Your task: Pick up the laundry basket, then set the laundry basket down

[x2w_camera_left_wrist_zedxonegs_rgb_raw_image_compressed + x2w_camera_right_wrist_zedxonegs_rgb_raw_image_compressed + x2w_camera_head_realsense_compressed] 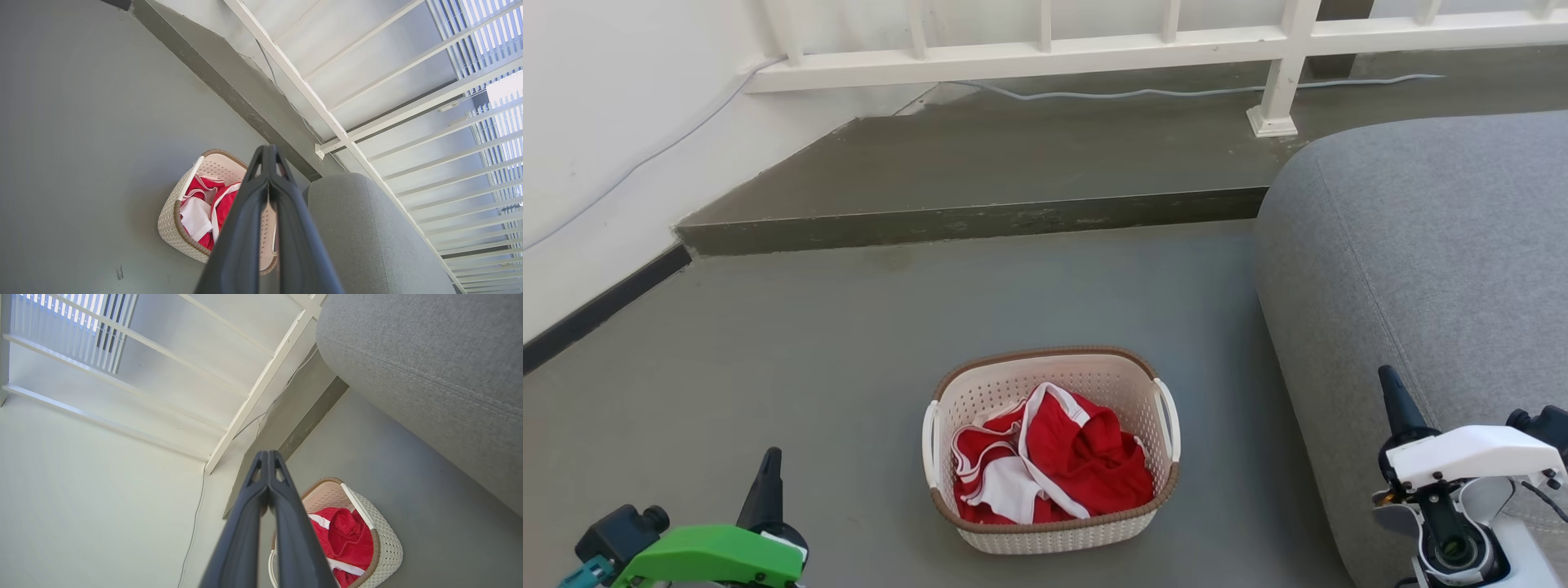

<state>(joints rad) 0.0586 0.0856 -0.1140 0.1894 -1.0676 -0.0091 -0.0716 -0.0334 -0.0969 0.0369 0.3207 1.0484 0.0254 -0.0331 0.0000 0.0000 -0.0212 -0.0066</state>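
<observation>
The laundry basket point(1049, 523) stands on the grey floor at centre bottom of the head view, cream and perforated, with a brown rim and a white handle on each side. Red and white clothes point(1054, 461) lie in it. My left gripper point(768, 474) is at the lower left, well apart from the basket, fingers pressed together and holding nothing. My right gripper point(1396, 400) hangs at the lower right in front of the sofa, also shut and empty. The left wrist view has the basket point(171, 224) behind the shut fingers point(267, 153). In the right wrist view the basket point(388, 547) lies beyond the shut fingers point(267, 457).
A grey sofa point(1421, 261) fills the right side, close to the basket. A raised dark step point(972, 220) runs across behind, with a white railing point(1160, 45) and a cable on it. A white wall point(605, 147) with dark skirting bounds the left.
</observation>
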